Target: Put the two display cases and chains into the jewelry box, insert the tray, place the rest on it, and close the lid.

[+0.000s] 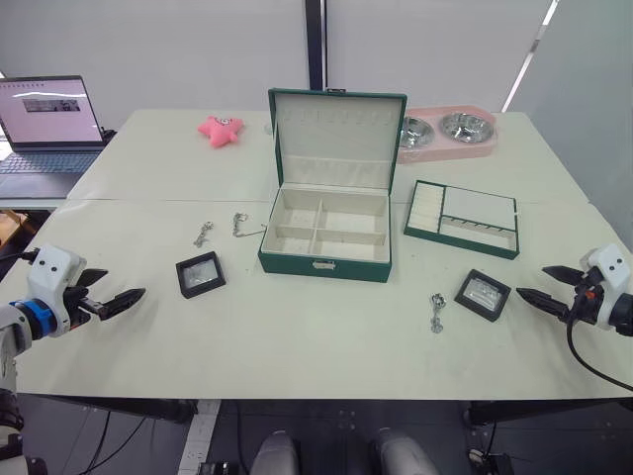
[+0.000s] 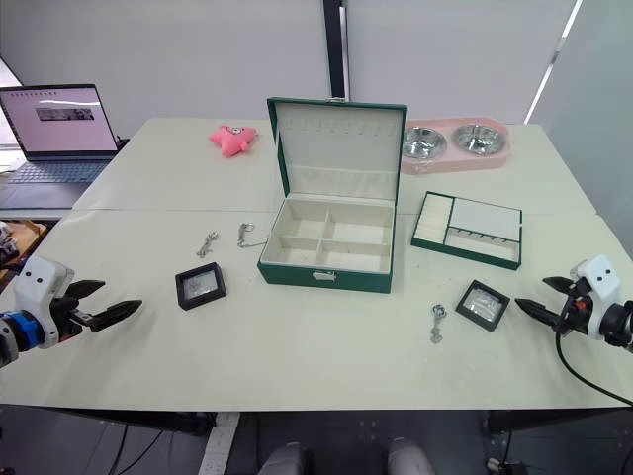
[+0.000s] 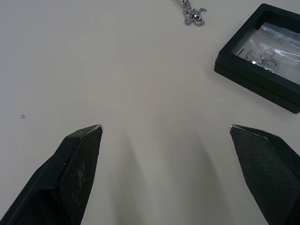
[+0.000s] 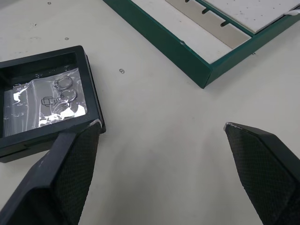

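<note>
Nearest the camera, both grippers hover low over the worktop with nothing in them — the left gripper has its 2 fingers spread apart, and the right gripper is likewise released.

Just ahead of the left gripper and toward the middle lies the left display case, flat, lid face up, turned slightly askew. The right display case sits just beside the right gripper's fingertips, also flat and rotated so a corner points toward the robot; in the right wrist view one finger is almost at its edge. Each arm is plainly the nearer one for its own case, and the right has the shorter reach.

A chain lies left of the right case, its long axis running roughly front to back. Further off, 2 more chains lie between the left case and the jewelry box, which stands mid-worktop with its lid raised upright and 4 compartments empty. The tray rests to its right, long axis across the worktop.

Nothing is packed yet — the cases look like the first pick.
</note>
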